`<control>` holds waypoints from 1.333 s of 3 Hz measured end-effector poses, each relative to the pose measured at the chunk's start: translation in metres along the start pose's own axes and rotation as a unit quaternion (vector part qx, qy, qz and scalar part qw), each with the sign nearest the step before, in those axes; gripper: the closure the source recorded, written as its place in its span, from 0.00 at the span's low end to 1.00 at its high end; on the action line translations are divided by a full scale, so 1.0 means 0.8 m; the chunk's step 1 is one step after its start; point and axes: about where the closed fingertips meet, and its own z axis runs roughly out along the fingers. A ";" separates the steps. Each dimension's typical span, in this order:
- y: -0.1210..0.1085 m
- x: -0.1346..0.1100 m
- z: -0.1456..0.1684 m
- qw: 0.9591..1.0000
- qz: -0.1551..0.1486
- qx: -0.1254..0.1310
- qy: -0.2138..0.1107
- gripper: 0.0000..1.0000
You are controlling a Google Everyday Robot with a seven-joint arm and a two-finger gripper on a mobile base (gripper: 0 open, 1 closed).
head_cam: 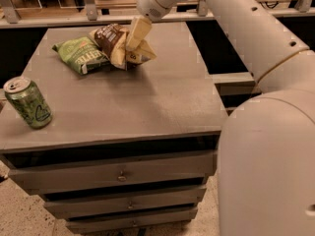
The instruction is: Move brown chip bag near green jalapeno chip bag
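The brown chip bag, dark brown and cream, is at the back of the grey cabinet top. Its lower end rests on the surface. It touches the right edge of the green jalapeno chip bag, which lies flat at the back left. My gripper comes down from the upper right and is open above the brown bag's right side. One cream finger is above the bag.
A green drink can stands upright near the front left edge of the cabinet top. My large white arm spans the right side. Drawers are below the top. A railing runs behind the cabinet.
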 end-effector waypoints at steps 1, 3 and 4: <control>-0.001 -0.007 -0.012 1.000 -0.010 -0.009 0.013 0.00; -0.004 -0.029 -0.093 0.998 -0.033 -0.031 0.053 0.00; -0.001 -0.028 -0.100 0.997 -0.034 -0.039 0.058 0.00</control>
